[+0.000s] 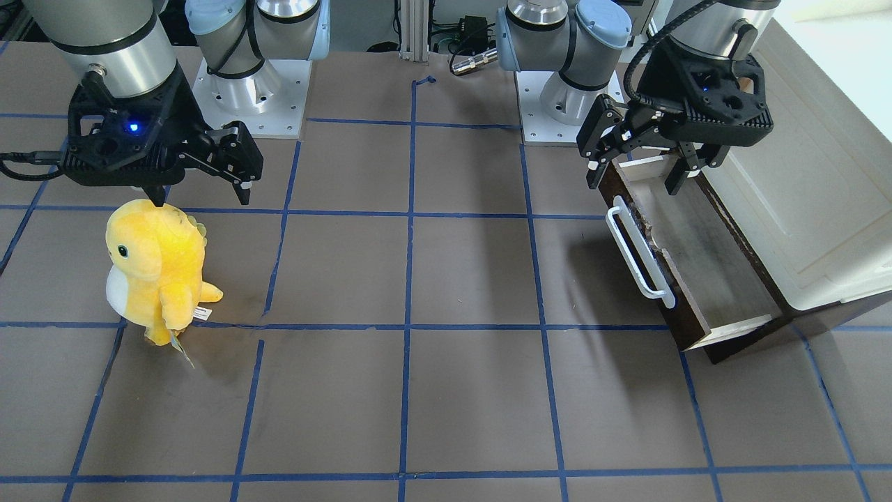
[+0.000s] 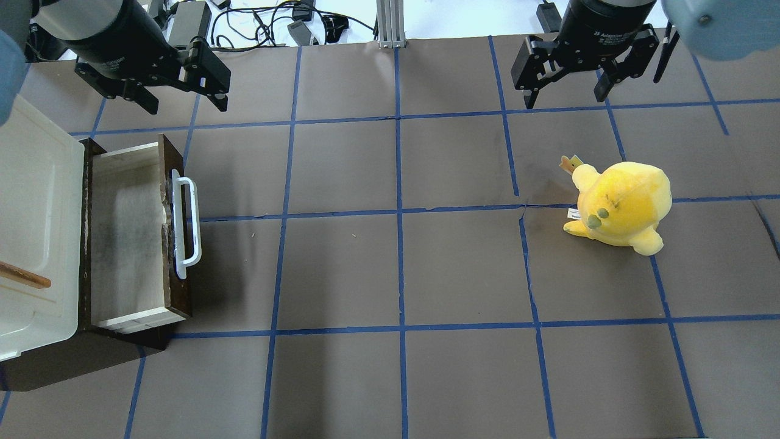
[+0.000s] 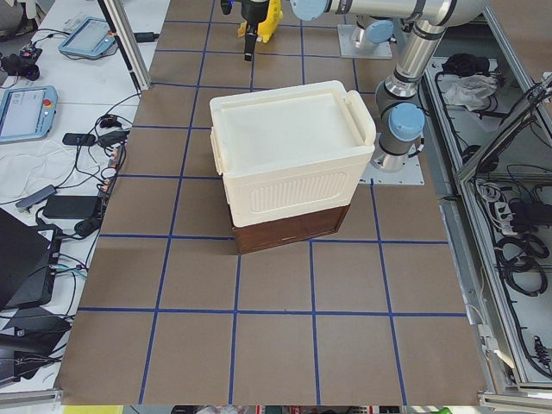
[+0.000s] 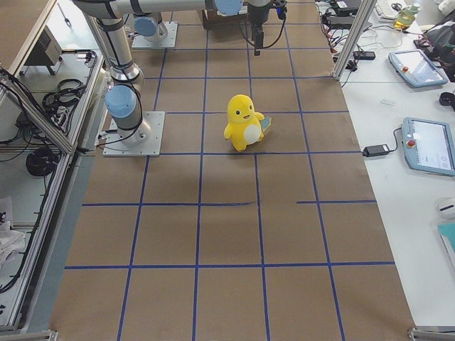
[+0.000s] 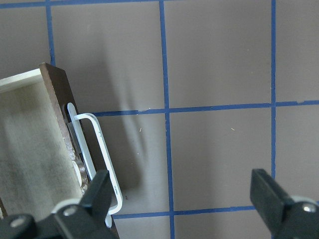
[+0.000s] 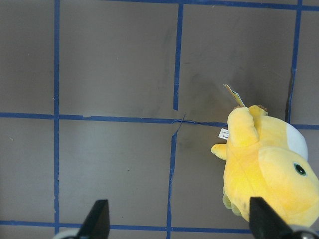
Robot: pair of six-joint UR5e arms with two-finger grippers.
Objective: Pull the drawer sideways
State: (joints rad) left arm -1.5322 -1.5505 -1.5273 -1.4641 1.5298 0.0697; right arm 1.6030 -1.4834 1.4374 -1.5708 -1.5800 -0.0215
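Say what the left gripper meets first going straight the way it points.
Left gripper: probably bare table beside the drawer; one finger lines up near the white handle's end and might clip it first. Depth is unclear.

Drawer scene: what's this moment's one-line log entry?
drawer: open | left gripper: open, empty | right gripper: open, empty | yellow plush: upright

Open drawer (image 5: pixel 31 149), white handle (image 5: pixel 103 154), tool (image 5: pixel 180 188) spread wide
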